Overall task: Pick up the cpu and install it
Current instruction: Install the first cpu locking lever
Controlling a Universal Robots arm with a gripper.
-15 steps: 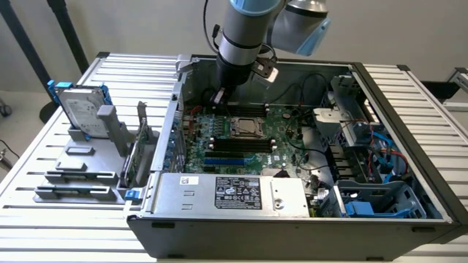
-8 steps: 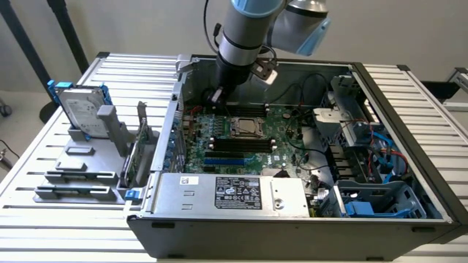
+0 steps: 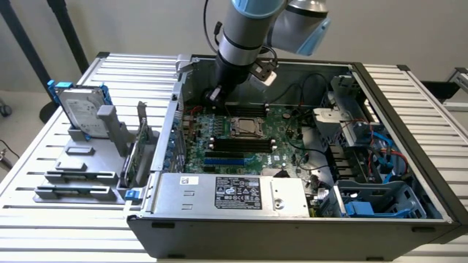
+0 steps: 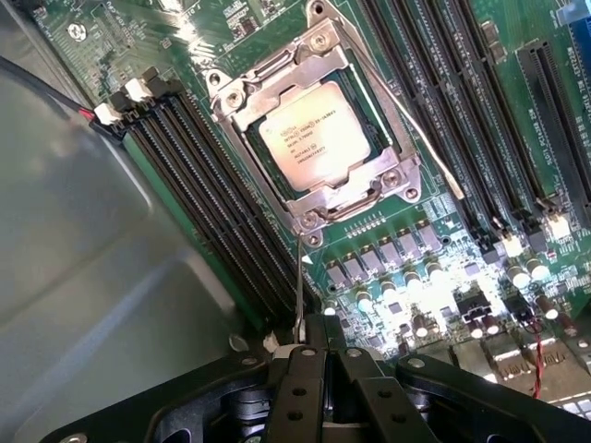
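Cpu [image 4: 314,137] sits in its socket [image 4: 365,187], centre of the exterior view. The closed gripper [image 4: 319,349] meets the tip of the retention lever [image 4: 298,277]; press squarely so it cannot slip off.

The arm [image 3: 245,27] is silver-grey with light blue joint caps [image 3: 316,35]. Its hand [image 4: 314,355] is black metal with small screws.

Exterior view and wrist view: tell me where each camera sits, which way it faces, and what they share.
Exterior view: off the arm, raised, looking down into the open computer case; the arm and gripper show.
Wrist view: on the wrist, facing the motherboard close up; the gripper, jaws shut, shows.
Shared: the cpu in its socket, and the gripper.
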